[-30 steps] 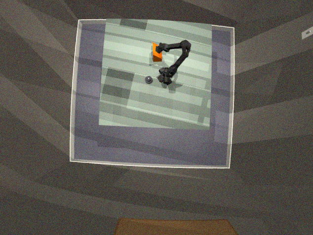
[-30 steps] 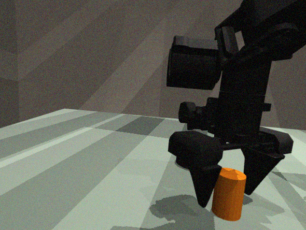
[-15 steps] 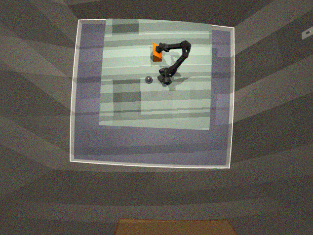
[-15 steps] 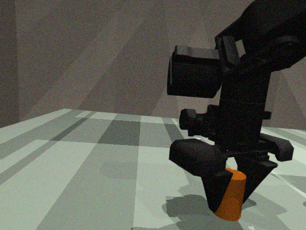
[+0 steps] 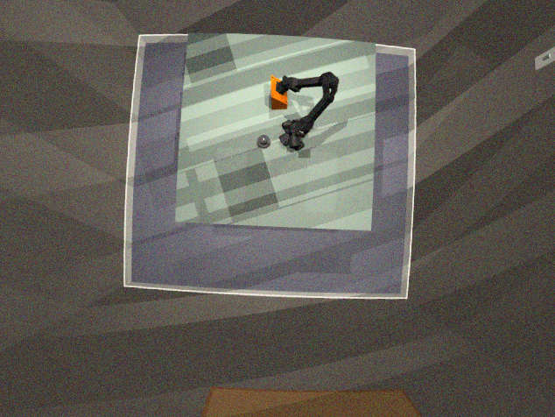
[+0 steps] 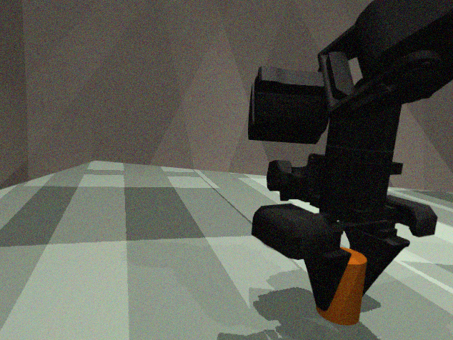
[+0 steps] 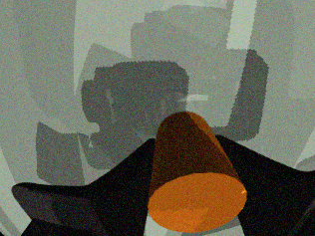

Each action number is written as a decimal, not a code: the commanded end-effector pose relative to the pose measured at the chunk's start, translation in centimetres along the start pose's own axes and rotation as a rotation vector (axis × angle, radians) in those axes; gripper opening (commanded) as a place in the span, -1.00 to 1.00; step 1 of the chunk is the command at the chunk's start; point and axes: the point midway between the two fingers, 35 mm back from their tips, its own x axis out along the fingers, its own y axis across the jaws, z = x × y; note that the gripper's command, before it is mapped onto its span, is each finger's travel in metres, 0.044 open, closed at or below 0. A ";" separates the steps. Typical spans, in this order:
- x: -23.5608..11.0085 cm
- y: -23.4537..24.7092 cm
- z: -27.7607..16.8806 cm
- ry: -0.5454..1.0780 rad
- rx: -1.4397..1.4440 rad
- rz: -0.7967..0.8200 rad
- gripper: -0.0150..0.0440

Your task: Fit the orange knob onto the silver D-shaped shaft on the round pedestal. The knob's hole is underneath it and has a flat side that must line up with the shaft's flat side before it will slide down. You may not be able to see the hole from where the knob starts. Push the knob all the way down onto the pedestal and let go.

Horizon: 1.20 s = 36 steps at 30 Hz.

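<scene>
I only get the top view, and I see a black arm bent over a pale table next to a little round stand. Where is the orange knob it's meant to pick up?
Observer: It's under the arm's tip, hidden from you. The exterior view shows the orange knob standing between the two fingers of the pincer.
Visitor: Is it gripped, or is the pincer just near it?
Observer: It's gripped. The pincer is shut on it, with one of the fingers against each side.
Visitor: Has it been lifted yet?
Observer: It doesn't look like it. In the exterior view its bottom looks to rest on the table.
</scene>
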 end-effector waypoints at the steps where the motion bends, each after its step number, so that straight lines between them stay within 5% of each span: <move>1: -0.9 0.4 0.3 -0.009 -0.009 0.005 -0.49; 36: -11.4 0.6 1.1 -0.014 -0.003 0.004 -0.49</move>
